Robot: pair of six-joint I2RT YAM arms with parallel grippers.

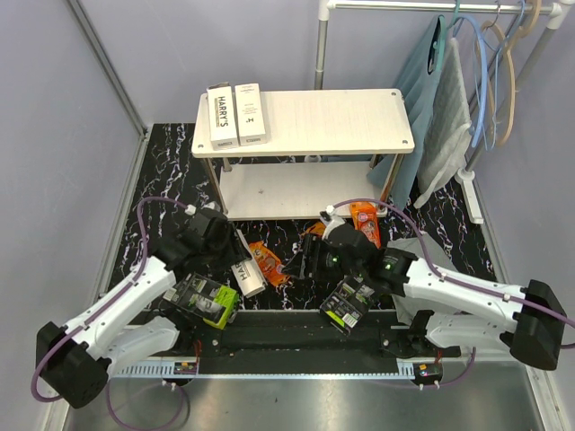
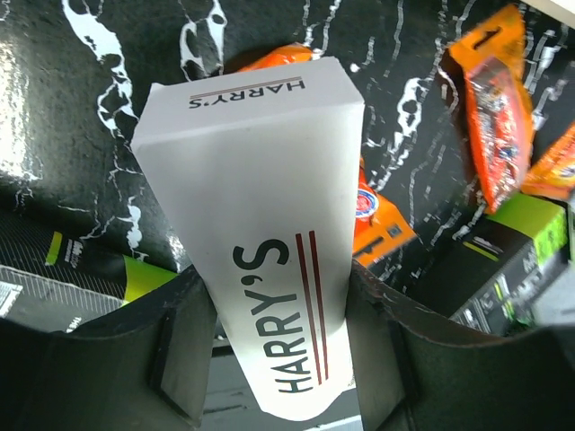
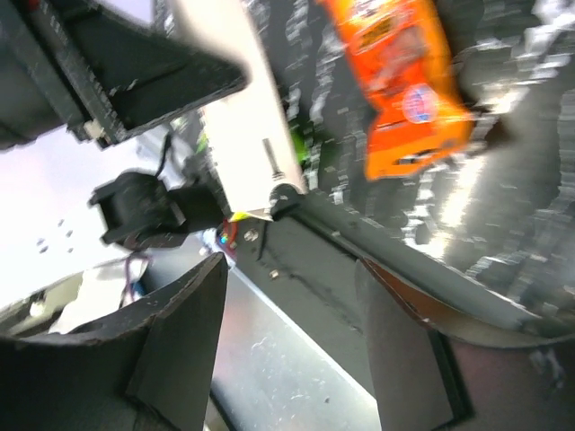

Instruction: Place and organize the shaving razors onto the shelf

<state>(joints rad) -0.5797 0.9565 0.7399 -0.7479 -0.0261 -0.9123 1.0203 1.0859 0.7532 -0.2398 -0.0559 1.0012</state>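
Observation:
My left gripper is shut on a long white HARRY'S box, just above the black marbled floor mat. In the left wrist view the box sits between both fingers of the gripper. My right gripper is open and empty above the mat, and its wrist view is blurred. Two more HARRY'S boxes lie on the left of the shelf's top board. Orange packs and black-and-lime packs lie on the mat.
The shelf's lower board is bare. A clothes rail with hangers and grey cloth stands at the right of the shelf. A grey metal strip runs along the near edge by the arm bases. Walls close the left and back.

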